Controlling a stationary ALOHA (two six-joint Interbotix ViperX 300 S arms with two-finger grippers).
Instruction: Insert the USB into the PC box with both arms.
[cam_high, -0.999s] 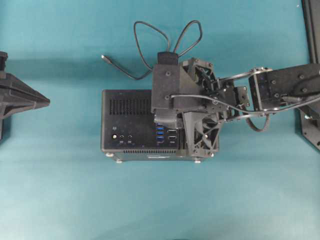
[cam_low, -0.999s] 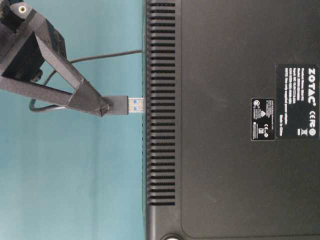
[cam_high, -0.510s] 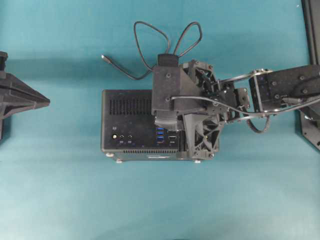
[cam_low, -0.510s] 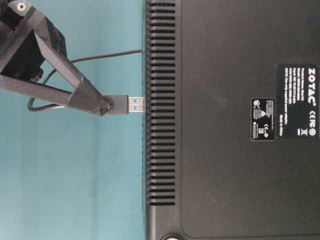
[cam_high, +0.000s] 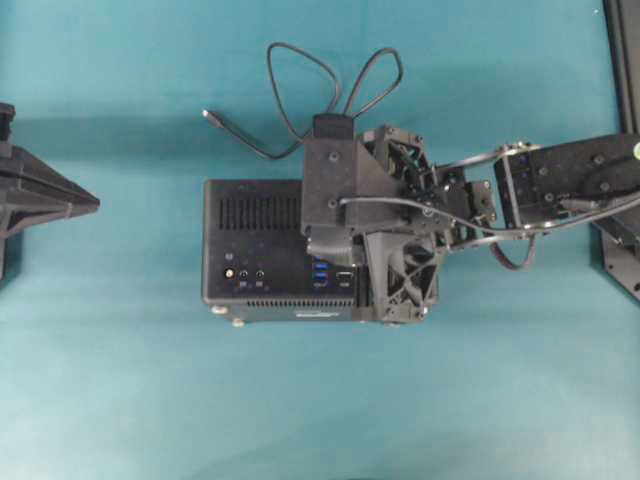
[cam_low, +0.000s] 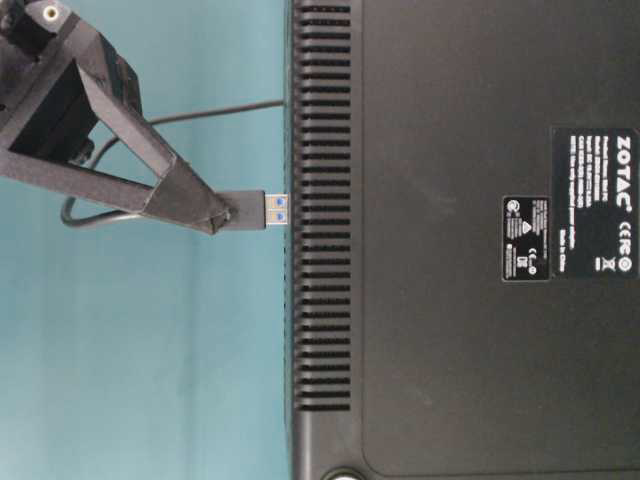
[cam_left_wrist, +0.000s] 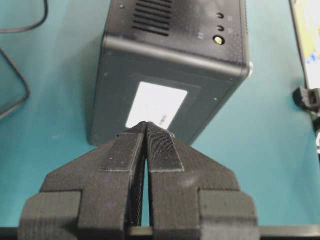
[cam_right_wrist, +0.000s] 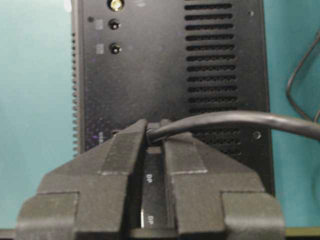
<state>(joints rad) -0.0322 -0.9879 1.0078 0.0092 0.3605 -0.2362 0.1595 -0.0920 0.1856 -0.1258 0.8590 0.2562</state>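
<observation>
Black right gripper (cam_low: 215, 215), angled down over the PC box (cam_high: 255, 245), pinches the USB (cam_low: 262, 210).

1 PC box (cam_high: 255, 250) sits on 1 teal desk (cam_high: 120, 380), with 1 USB (cam_high: 300, 90) cable lying in 2 loops behind it. 2 robot arms are in view: the right arm (cam_high: 560, 185) over the box and the left arm (cam_high: 40, 200) at the frame's edge. Each carries 1 gripper with 2 fingers (cam_left_wrist: 122, 150), seen in the wrist views. On the box's underside, 2 printed labels (cam_low: 590, 200) show, and 2 silver feet (cam_high: 238, 321) along its lower edge.
</observation>
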